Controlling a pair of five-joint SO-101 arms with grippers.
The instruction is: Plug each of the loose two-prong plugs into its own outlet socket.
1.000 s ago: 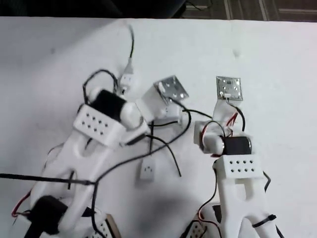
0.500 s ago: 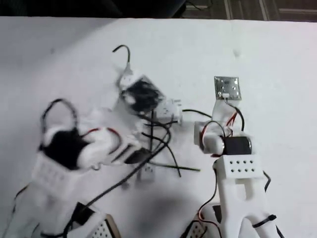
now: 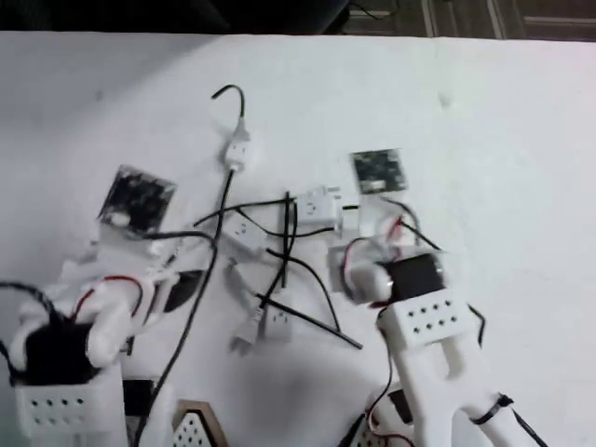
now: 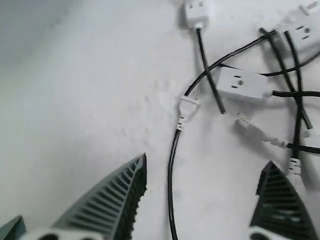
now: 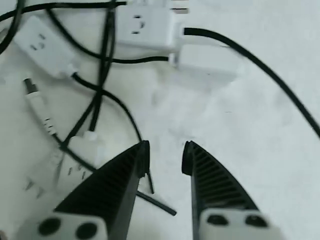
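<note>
- step in hand, as i read it: going for a plug. no plug is gripped, and none is clearly seated in a socket.
- left gripper (image 4: 206, 162): dark ribbed fingers spread wide and empty, hovering over the white table (image 3: 484, 112) at the left edge of the tangle.
- small white two-prong plug (image 4: 186, 106) on a thin black cord lies flat on the table ahead of the left gripper, apart from both fingers.
- white rectangular outlet socket (image 4: 245, 84) lies near that plug, face up, slots showing.
- black cords (image 3: 279, 251) cross each other mid-table, with the sockets scattered among them.
- right gripper (image 5: 166, 147): fingers drawn close with a narrow gap, pinching nothing, over bare table beside the tangle.
- white square-faced outlet socket (image 5: 142, 25) lies ahead of the right gripper, with a white block on a cord just beside it. cannot tell if that block is pushed in.
- next move, likely: lower the left gripper over the plug and pinch its body across the sides, prongs left free. then lift it clear of the cords and line the prongs up with the slots.
</note>
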